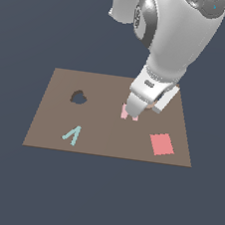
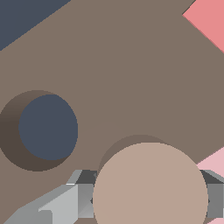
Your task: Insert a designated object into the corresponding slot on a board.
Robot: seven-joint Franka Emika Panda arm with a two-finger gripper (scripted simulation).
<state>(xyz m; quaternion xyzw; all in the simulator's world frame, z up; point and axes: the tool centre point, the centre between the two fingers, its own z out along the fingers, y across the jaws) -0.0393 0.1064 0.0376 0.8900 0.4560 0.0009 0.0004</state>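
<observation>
One disc (image 2: 149,186), round, flat, matte tan-peach, sits between the gripper (image 2: 146,199) fingers in the wrist view; grey finger (image 2: 83,199) faces press both sides, so the claw is pinching it. Looks lifted: a rounded shadow falls on the board (image 2: 122,65) just behind it. Step in hand, as I judge it: carry to the slot, not yet inserted. Circular hole (image 2: 46,129) is smooth-edged, dark, with a shaded inner wall, near the disc but apart from it. Next move calls for shifting over until the disc is centred above the hole, then lowering; fit looks close, so alignment matters. Exterior view: gripper mid-frame right of centre, over the pink M (image 1: 129,113), disc partly hidden. Lobed hole (image 1: 78,98) upper left, red square (image 1: 161,144) lower right, teal V-shape (image 1: 72,135) lower left. Board flat brown, untextured.
</observation>
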